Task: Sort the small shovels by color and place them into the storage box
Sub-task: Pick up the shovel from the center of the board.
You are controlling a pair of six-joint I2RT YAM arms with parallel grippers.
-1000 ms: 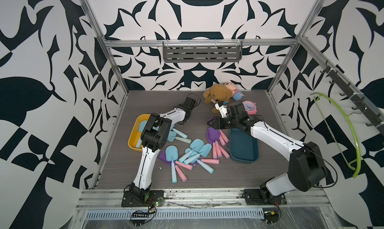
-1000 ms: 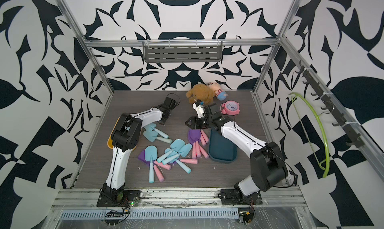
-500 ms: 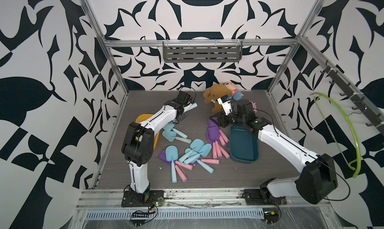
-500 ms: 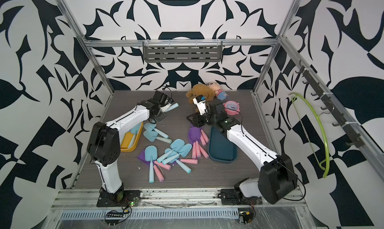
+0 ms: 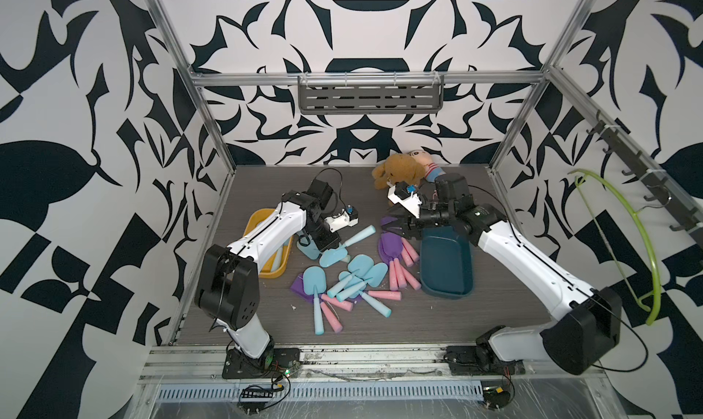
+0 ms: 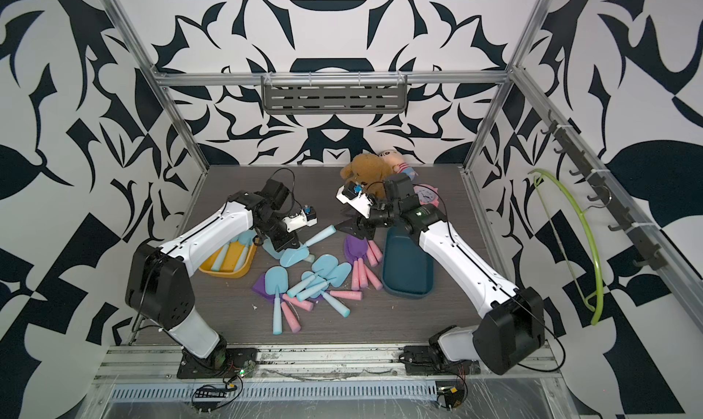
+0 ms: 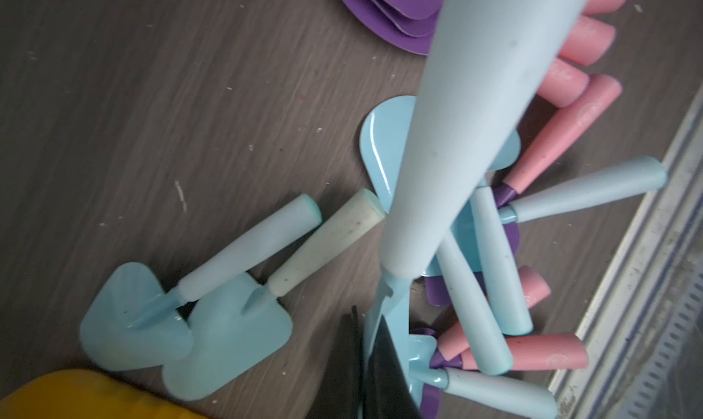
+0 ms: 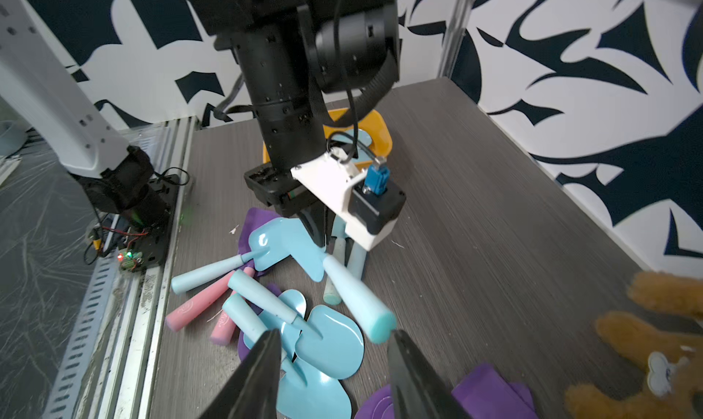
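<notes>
right wrist view: left end effector pinches one blue shovel; right end effector spread.

My left gripper carries the held shovel, its handle pointing toward my right gripper. Left of my left gripper sits the left tray with stored shovels inside. Two shovels lie side by side on the table between that gripper and the tray. Under my right gripper: the shovel stack; to its right, the right tray. The loose pile lies nearer me; the plush toys lie behind.
</notes>
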